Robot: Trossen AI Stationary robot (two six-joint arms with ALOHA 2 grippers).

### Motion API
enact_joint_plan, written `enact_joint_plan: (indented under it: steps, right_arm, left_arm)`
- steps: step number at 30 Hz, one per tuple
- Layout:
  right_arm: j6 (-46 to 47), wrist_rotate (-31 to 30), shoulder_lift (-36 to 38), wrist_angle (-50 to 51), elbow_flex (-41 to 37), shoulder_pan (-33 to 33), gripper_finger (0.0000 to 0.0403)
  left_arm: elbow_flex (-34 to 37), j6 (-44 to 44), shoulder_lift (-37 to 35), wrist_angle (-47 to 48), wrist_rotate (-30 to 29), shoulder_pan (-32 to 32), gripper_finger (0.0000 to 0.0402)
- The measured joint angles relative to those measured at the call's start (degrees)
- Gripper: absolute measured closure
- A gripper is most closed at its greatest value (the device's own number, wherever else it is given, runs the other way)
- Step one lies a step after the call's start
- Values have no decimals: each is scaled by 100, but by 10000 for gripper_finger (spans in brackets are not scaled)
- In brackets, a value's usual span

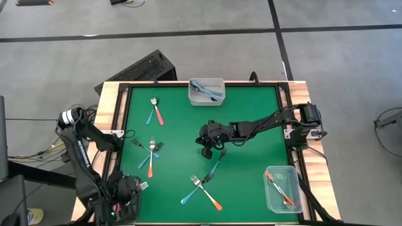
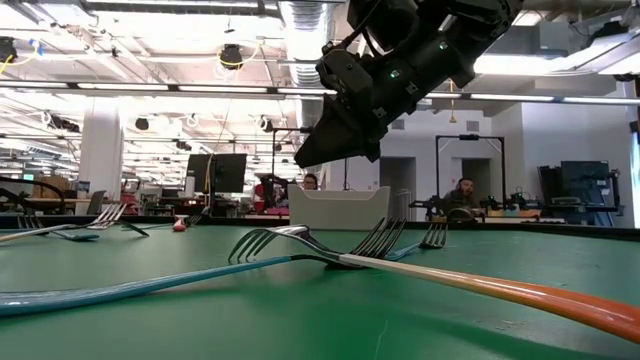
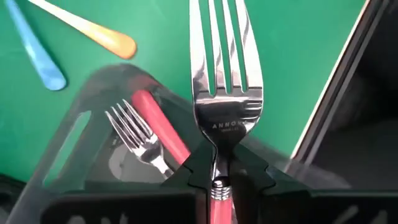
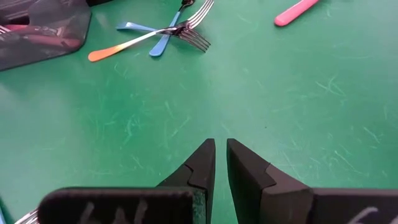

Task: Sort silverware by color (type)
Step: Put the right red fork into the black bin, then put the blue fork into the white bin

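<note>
Small forks with coloured handles lie on the green mat: a blue and a red one crossed [image 1: 155, 111], a group [image 1: 151, 154], a blue and an orange one crossed [image 1: 204, 191], and a light blue one [image 1: 217, 164]. My left gripper [image 1: 134, 187] at the table's near left corner is shut on a pink-red fork [image 3: 221, 74]. Below it, another pink-red fork [image 3: 149, 127] lies in a clear container [image 3: 74, 143]. My right gripper [image 4: 221, 149] hovers over bare mat at mid-table beside the light blue fork, fingers almost together, holding nothing. My left gripper pinches the pink-red fork between its two fingers at the neck [image 3: 216, 177], where the metal meets the plastic handle. The tines [image 1: 143, 185] stick out forward past the fingertips. The fork is lifted clear, above the clear container.
A white container [image 1: 206, 91] at the far edge holds blue forks. A clear one [image 1: 281, 188] at the near right holds orange and red ones. A raised dark rim [image 1: 122, 119] frames the mat. Bare green mat lies right of centre.
</note>
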State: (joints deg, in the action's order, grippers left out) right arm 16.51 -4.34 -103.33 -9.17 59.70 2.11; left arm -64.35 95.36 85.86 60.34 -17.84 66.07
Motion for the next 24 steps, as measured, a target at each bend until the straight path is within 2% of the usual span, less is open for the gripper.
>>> enact_joint_plan:
  steps: [5,12,17,24]
  right_arm:
    - [-9,6,0,6,0,0,335]
    - [-46,9,0,79,0,13,335]
    - [-42,11,0,79,-2,14,335]
    - [-4,9,0,74,-2,76,335]
  left_arm:
    - [-99,1089,11,226,-196,143,378]
    - [87,2296,351,335,795,478,375]
    - [86,2303,446,256,604,492,367]
    - [86,2195,446,328,725,417,312]
